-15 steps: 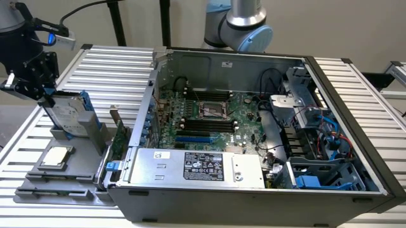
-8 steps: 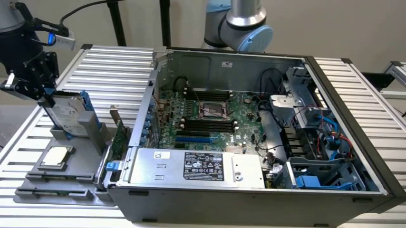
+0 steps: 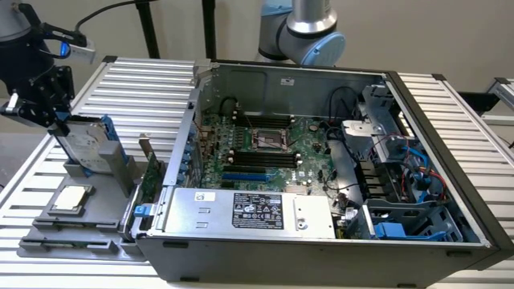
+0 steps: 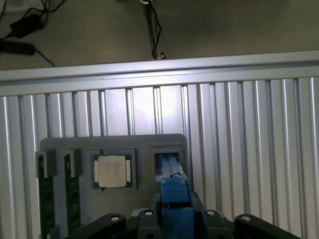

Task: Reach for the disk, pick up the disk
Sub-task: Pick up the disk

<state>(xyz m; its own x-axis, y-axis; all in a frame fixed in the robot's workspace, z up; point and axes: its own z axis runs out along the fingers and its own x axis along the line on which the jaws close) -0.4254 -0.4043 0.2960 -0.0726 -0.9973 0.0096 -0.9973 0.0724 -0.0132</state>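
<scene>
The tool (image 3: 61,124) clamps the upright disk (image 3: 86,143) in its grey holder (image 3: 108,208); the pick-up seemingly needs a straight upward pull.

The disk (image 3: 83,143) is seen as a flat silver-grey metal drive with a white printed label, framed by a bright blue plastic carrier. It is stood on edge and tilted slightly, with its lower end seated in a slot of a grey holder (image 3: 76,226). Its upper edge is clasped between the jaws of the gripper (image 3: 62,125), and its body is extended below them. In the wrist view its blue rim is presented edge-on, centred between the jaws.
</scene>
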